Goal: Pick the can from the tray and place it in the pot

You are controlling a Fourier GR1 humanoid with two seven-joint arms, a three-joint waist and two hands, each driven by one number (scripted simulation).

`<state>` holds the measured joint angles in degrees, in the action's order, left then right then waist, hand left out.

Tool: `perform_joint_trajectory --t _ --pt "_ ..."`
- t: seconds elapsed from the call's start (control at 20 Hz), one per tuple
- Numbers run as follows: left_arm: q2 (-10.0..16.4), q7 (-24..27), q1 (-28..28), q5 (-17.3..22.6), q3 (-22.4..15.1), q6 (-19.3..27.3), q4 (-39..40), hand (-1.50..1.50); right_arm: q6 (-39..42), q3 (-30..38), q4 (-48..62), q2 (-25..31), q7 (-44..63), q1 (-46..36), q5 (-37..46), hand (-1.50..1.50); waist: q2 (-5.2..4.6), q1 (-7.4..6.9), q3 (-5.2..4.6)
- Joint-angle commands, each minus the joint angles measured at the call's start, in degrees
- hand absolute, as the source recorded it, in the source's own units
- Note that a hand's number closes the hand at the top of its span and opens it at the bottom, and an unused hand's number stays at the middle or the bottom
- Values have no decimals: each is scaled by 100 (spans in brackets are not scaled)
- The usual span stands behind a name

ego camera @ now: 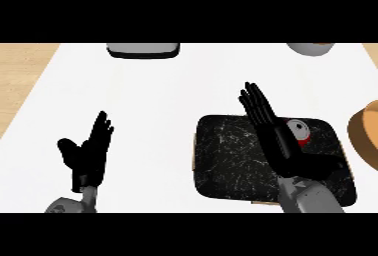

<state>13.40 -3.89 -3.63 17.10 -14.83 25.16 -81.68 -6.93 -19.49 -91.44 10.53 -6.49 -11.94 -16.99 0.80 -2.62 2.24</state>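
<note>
A red can with a pale lid stands on the black speckled tray near its far right part. My right hand hovers over the tray with straight fingers, just left of the can and partly hiding it. My left hand rests open at the lower left, fingers up, well away from the tray. The grey pot sits at the counter's far edge, left of centre, cut off by the view's top.
A grey bowl-like object shows at the far right edge. A brown round object lies at the right border beside the tray. Wooden surface flanks the white counter on the left.
</note>
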Motion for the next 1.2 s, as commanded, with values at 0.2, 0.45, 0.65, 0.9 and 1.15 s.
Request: perform_joint_trajectory --t 0.2,0.45,0.65,0.9,1.15 --pt "327 460 -930 -254 92 -289 -634 0 2805 -79 75 712 239 -1439 -1379 150 -176 -437 -168" --pt "389 512 -1323 -155 218 -459 -803 0 3984 453 746 2229 -766 -2109 -466 -150 -323 -318 -176" --pt "444 508 -1381 -132 239 -550 -801 0 5252 648 1052 2675 -1941 -2361 -505 -150 -361 -331 -159" --pt "491 506 -1469 -37 330 -681 -739 0 6104 881 1324 3387 -2880 -2777 22 -150 -349 -277 -170" --pt "580 445 -1543 60 476 -765 -670 0 6210 495 1033 4012 -3173 -3057 825 -150 -308 -296 -182"
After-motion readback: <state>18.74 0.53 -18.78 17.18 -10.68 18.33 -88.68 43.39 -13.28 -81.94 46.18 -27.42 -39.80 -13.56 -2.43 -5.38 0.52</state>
